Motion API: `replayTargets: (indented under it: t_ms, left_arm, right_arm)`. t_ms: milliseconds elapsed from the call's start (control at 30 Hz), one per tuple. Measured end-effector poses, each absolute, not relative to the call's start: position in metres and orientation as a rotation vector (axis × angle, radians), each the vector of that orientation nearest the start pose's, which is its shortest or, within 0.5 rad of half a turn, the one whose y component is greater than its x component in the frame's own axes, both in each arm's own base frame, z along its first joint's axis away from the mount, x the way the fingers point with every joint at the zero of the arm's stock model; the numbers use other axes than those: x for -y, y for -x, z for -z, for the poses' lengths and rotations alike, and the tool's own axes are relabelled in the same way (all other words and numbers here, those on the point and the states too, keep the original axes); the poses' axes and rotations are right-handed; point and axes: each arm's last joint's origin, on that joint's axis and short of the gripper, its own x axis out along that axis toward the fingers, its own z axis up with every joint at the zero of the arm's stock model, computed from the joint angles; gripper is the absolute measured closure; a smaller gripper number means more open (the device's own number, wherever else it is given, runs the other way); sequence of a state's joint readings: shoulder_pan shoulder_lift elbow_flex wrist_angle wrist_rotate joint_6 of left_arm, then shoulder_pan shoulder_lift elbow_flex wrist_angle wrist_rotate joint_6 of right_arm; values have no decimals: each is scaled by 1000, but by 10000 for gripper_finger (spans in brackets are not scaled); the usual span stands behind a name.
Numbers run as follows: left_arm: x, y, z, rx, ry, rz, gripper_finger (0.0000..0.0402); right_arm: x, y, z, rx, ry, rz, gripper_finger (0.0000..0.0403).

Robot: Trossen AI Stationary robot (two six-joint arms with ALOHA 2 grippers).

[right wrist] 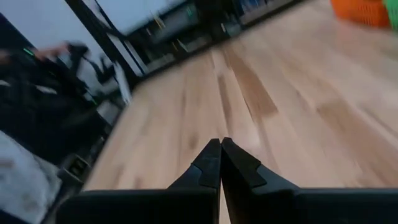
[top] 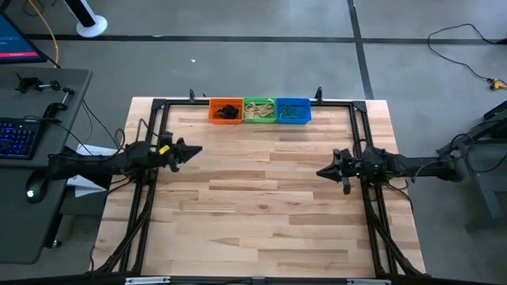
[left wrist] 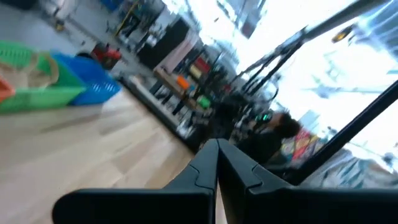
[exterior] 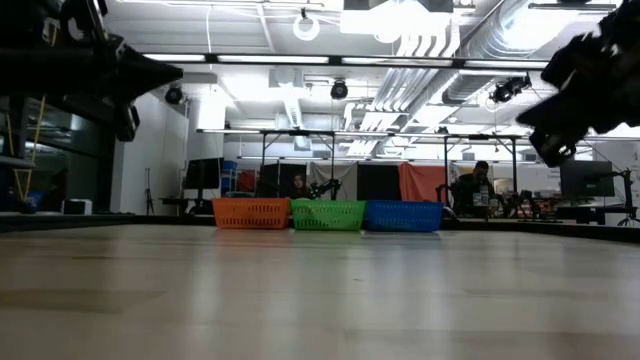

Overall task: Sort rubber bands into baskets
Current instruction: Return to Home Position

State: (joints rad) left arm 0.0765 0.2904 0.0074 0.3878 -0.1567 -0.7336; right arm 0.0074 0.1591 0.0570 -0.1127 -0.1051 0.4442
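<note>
Three baskets stand side by side at the table's far edge: orange (top: 225, 110), green (top: 259, 110) and blue (top: 293, 110). Dark rubber bands (top: 228, 111) lie in the orange basket, tan ones (top: 257, 113) in the green basket, and green ones (top: 288, 113) in the blue basket. My left gripper (top: 199, 150) hovers shut near the table's left side, pointing toward the middle. My right gripper (top: 320, 171) hovers shut near the right side, pointing toward the left one. Neither holds anything.
A black frame (top: 158, 107) runs along the table's far, left and right edges. The wood table (top: 261, 206) lies bare between the arms and toward the near edge. A desk with a keyboard (top: 17, 136) stands off the table's left.
</note>
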Motion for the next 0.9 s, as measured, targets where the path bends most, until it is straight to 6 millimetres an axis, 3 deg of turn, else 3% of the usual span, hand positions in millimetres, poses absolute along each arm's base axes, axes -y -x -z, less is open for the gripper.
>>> replayTargets:
  t_ms: [233,533,900]
  left_arm:
    - [-20,-101,-192,357,725,-195,401]
    - [-21,-84,-209,574,706,-155,401]
    - [-9,-88,-205,478,743,-34,401]
  right_arm:
    - [-2,-94,-177,-33,-445,-95,402]
    - [-2,-94,-177,-32,-445,-97,402]
    - [-2,-94,-175,-45,-445,-95,402]
